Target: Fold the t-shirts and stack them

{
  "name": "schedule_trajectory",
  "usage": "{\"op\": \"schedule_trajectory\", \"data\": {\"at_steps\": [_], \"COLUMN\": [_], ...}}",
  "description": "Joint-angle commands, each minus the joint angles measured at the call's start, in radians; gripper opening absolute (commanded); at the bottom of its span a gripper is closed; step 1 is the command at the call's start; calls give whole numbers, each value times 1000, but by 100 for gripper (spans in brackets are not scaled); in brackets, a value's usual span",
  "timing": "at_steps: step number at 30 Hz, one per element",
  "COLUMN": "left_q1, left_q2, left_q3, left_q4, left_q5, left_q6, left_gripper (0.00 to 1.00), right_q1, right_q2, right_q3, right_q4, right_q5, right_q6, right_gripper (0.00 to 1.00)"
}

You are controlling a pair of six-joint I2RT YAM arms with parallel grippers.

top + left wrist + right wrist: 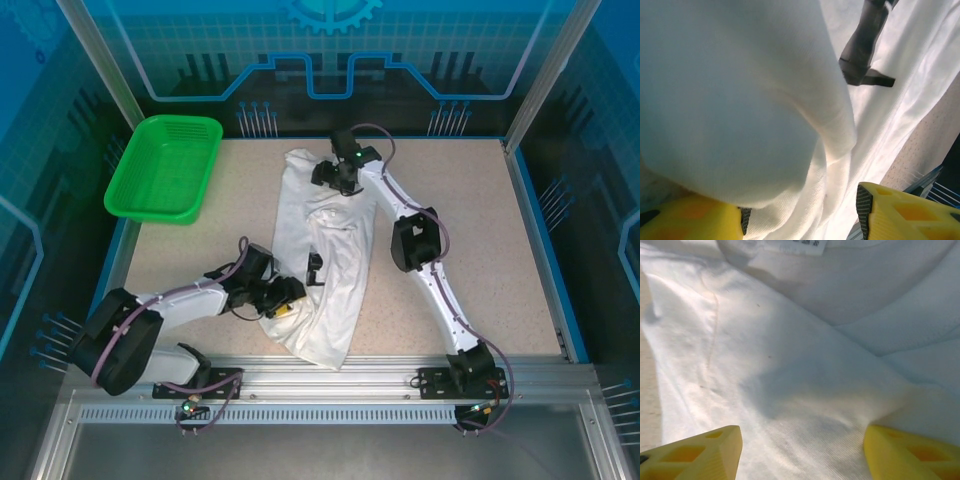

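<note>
**Folding barely begun: one shirt lies rumpled, nothing stacked**

Top view: the t-shirt lies lengthwise in the middle of the table. Its sides are lapped loosely, so by my judgement it is not yet a tidy fold. The green basket stands well apart at far left. The left gripper is at the shirt's near edge and the right gripper at its far end.

Left wrist: cloth bulges between the spread fingers — pinched or loose, I cannot tell.

Right wrist: the fingers stand released over flat cloth, with the neck label beyond them.

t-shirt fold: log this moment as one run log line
t-shirt: rumpled lengthwise mid-table | left gripper: open at near end | right gripper: open at collar end | green basket: far left
</note>
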Motion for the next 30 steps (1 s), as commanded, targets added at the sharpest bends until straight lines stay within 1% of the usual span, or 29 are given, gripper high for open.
{"op": "schedule_trajectory", "data": {"at_steps": [1, 3, 5, 8, 10, 11, 12, 14, 15, 17, 18, 19, 20, 21, 24, 27, 30], "left_q1": [-2, -1, 5, 10, 17, 24, 31, 53, 69, 108, 126, 138, 147, 155, 179, 206, 220], "left_q2": [-32, -75, -128, -188, -173, -143, -97, 4, 62, 174, 238, 290, 349, 407, 548, 685, 815], "left_q3": [26, 110, 201, 322, 386, 425, 462, 536, 570, 635, 681, 722, 765, 805, 895, 983, 1093], "left_q4": [-177, -306, -424, -508, -501, -488, -467, -427, -402, -359, -359, -367, -375, -387, -407, -426, -465], "left_q5": [-38, -108, -196, -324, -370, -380, -383, -379, -374, -334, -319, -313, -318, -319, -313, -314, -296], "left_q6": [-2, 64, 115, 159, 172, 175, 177, 177, 177, 179, 188, 198, 216, 228, 253, 277, 291], "left_gripper": [61, 65, 68, 73, 75, 75, 72, 63, 58, 46, 41, 36, 33, 32, 30, 30, 29], "right_q1": [3, -21, -35, -59, -83, -93, -100, -105, -108, -111, -110, -104, -97, -87, -61, -51, -54], "right_q2": [104, 90, 35, -122, -231, -287, -344, -428, -458, -481, -482, -482, -518, -534, -534, -479, -389], "right_q3": [24, 72, 107, 41, -44, -106, -176, -333, -408, -502, -538, -577, -627, -688, -776, -756, -675], "right_q4": [23, 50, 35, 55, 40, 20, -4, -34, -32, -59, -77, -89, -80, -49, -11, -38, -94], "right_q5": [-156, -242, -227, -202, -179, -150, -106, -27, -26, -38, -30, -14, -1, 1, 19, 47, 83], "right_q6": [56, 127, 129, 124, 135, 138, 135, 127, 120, 93, 71, 58, 45, 32, 14, 2, -14], "right_gripper": [70, 73, 74, 75, 74, 73, 72, 68, 62, 52, 44, 40, 37, 34, 33, 32, 32]}}
